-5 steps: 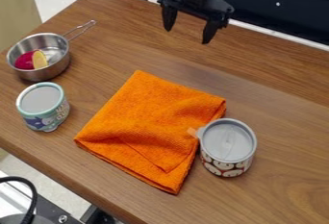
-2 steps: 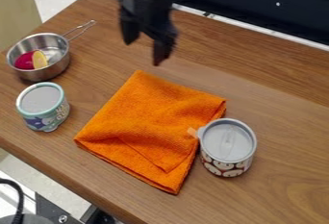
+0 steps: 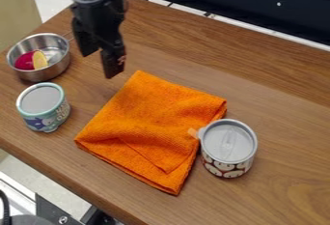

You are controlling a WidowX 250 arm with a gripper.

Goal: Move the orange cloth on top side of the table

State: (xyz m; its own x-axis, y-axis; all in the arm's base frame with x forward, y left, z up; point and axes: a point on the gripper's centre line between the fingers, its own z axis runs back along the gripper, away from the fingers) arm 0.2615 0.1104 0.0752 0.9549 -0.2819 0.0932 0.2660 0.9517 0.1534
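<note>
Here's the black claw (image 3: 101, 63), fingers spread apart, hanging above the wooden table (image 3: 277, 103) beside the steel pan (image 3: 57, 69)! And the orange cloth (image 3: 151, 125) lies folded mid-table, right beside the lidded mug (image 3: 228, 144), its corner pointing toward the claw.

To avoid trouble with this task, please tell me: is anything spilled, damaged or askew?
Nothing looks spilled or damaged. The orange cloth is slightly untidy: its folded layers do not line up at the lower edge, and the lidded cup stands close at its right.
</note>
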